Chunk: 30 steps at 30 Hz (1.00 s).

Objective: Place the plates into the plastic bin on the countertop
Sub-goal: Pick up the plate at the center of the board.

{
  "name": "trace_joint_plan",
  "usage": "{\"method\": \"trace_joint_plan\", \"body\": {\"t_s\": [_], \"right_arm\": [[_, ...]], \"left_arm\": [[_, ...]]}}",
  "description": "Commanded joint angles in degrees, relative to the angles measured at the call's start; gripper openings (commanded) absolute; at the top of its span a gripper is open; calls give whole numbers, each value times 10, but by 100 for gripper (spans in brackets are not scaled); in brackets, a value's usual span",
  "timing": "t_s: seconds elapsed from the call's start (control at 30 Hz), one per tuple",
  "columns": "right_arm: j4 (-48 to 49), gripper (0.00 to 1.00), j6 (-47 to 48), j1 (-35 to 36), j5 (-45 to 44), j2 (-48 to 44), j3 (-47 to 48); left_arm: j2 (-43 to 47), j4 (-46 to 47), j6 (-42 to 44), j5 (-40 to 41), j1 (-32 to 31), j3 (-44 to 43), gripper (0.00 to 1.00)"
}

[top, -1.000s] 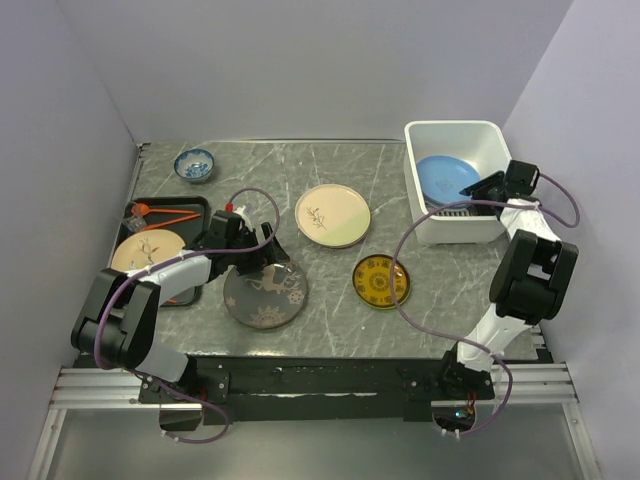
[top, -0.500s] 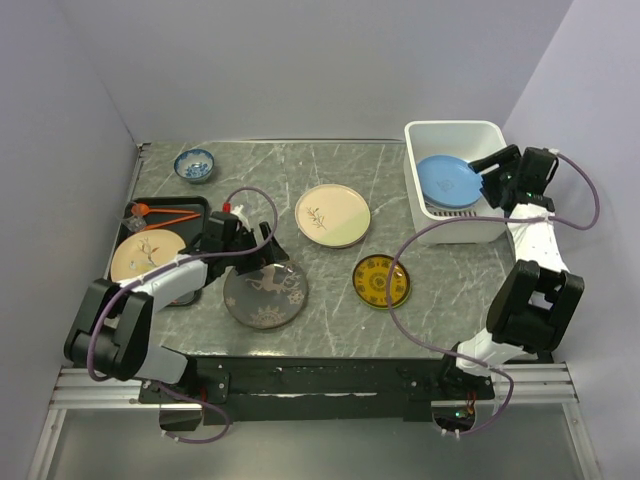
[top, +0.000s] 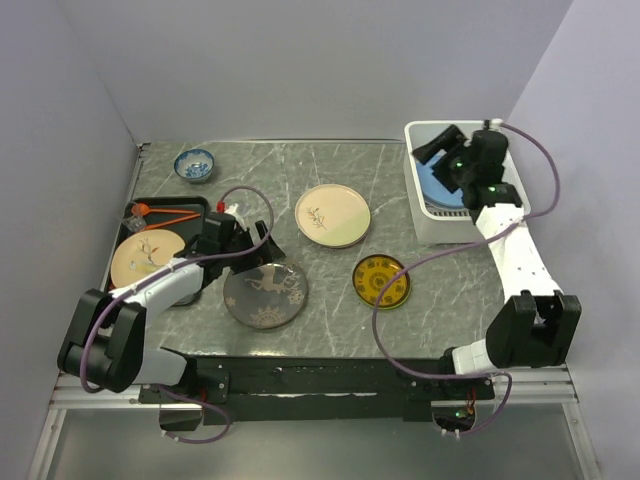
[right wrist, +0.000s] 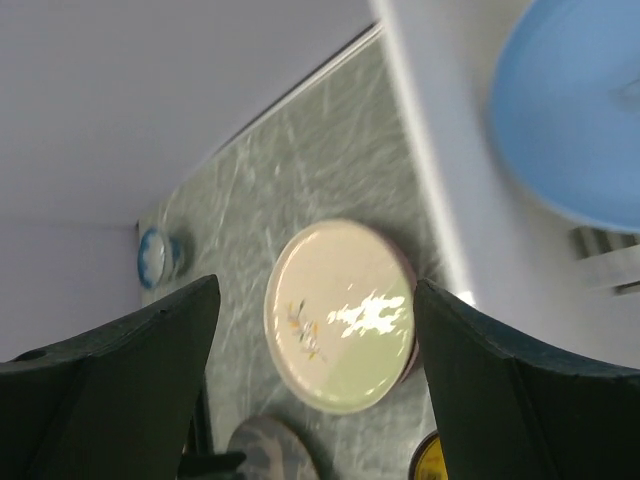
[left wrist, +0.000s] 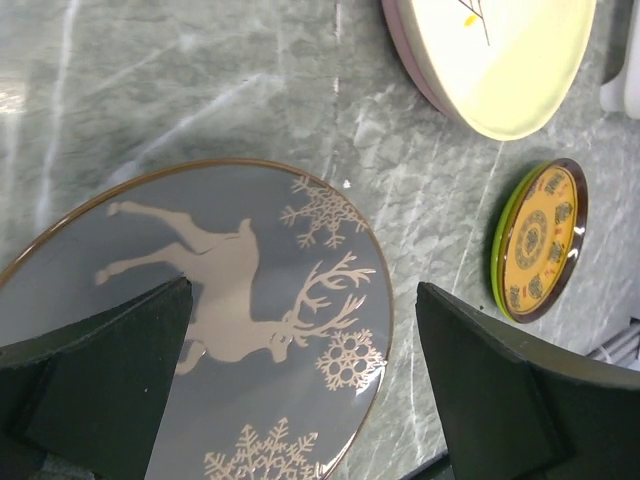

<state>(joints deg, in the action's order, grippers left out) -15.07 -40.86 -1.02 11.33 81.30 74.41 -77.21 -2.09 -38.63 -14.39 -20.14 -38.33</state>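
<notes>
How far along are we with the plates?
Done: one blue plate lies in the bin, the right gripper open and empty above it. In hand: nothing gripped; the left gripper hangs open over the deer plate. Left: deer plate, cream plate, yellow plate and the sprig plate on the tray.

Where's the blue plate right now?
In the top view, the blue plate lies inside the bin at the far right of the countertop. The open right gripper above it hides part of it.
</notes>
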Motion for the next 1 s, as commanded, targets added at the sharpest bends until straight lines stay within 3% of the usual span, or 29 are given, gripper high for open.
{"method": "trace_joint_plan", "body": {"t_s": [0.0,0.47,0.97], "right_arm": [[-7,85,20,80,-27,-25,1],[15,84,20,285,-47,52,-35],[65,84,3,346,-12,103,-95]], "left_arm": [[43,-20,-7,35,-2,7,99],[123,-102,-57,112,14,24,99],[147,-179,-118,158,46,61,97]]}}
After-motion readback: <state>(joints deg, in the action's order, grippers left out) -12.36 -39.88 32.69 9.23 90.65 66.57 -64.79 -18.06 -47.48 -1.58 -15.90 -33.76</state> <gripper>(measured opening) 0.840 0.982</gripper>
